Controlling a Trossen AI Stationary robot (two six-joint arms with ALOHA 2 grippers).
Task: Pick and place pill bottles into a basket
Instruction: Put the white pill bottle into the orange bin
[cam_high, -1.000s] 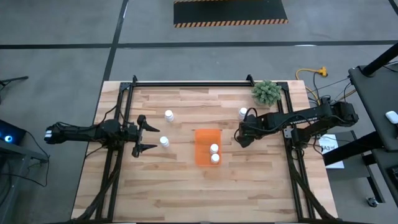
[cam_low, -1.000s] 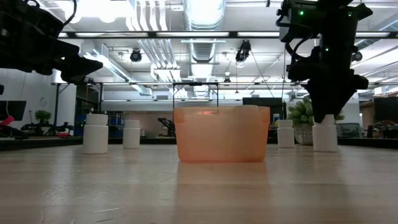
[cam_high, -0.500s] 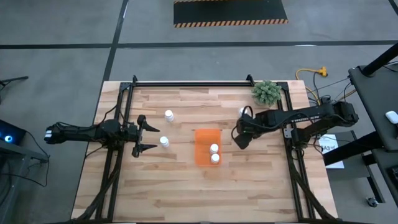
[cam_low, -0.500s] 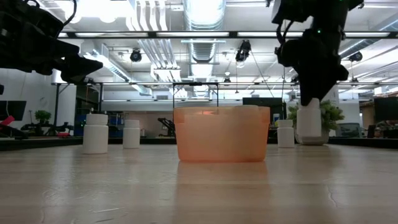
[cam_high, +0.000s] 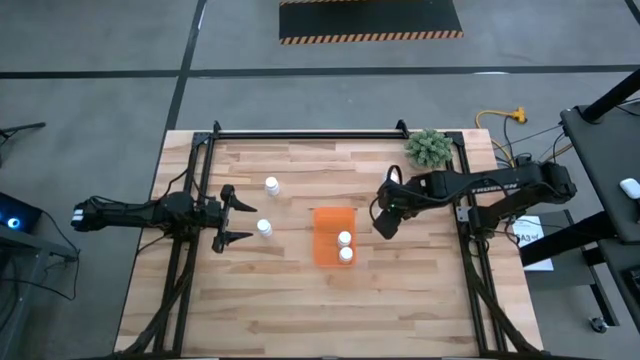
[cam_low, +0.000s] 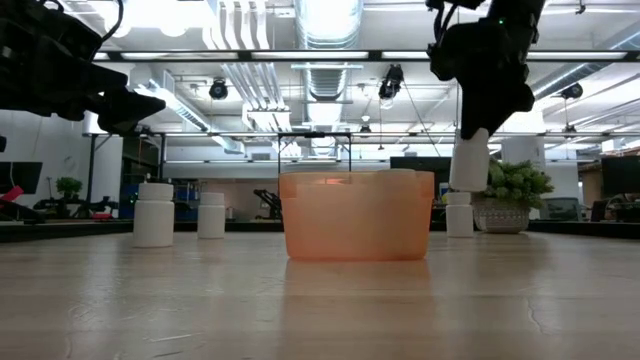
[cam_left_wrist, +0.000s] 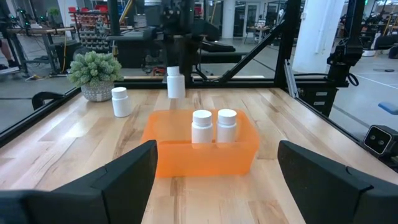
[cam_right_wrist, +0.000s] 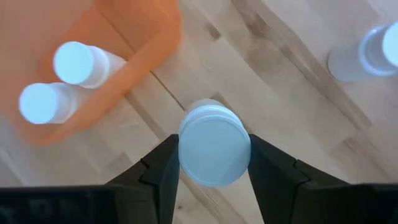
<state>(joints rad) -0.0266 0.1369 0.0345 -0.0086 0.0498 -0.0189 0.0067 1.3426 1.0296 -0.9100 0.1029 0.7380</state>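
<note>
The orange basket (cam_high: 326, 240) sits mid-table with two white pill bottles (cam_high: 345, 246) standing in its right half. My right gripper (cam_high: 384, 218) hangs just right of the basket, shut on a third bottle (cam_low: 469, 160) held above the table. Two more bottles (cam_high: 271, 185) (cam_high: 264, 228) stand on the wood left of the basket. Another bottle (cam_left_wrist: 120, 101) stands on the table beside the plant. My left gripper (cam_high: 232, 214) waits open at the table's left, pointing level toward the basket. My right gripper pinches the bottle between its two fingers (cam_right_wrist: 163, 168), one on each side at the cap end (cam_right_wrist: 186, 155). The fingers come from above, pointing steeply down. The bottle hangs below them, near upright and clear of the table, its bottom about level with the basket's rim.
A green bushy plant (cam_high: 428, 148) stands at the far right corner. Black frame rails (cam_high: 300, 133) run along the far edge and down both sides of the table. Bare wood lies in front of the basket toward the near edge.
My right gripper has risen and drifted toward the basket, rolling its wrist as it went. The bottle in its fingers stood on the table a second ago and now hangs lifted clear.
</note>
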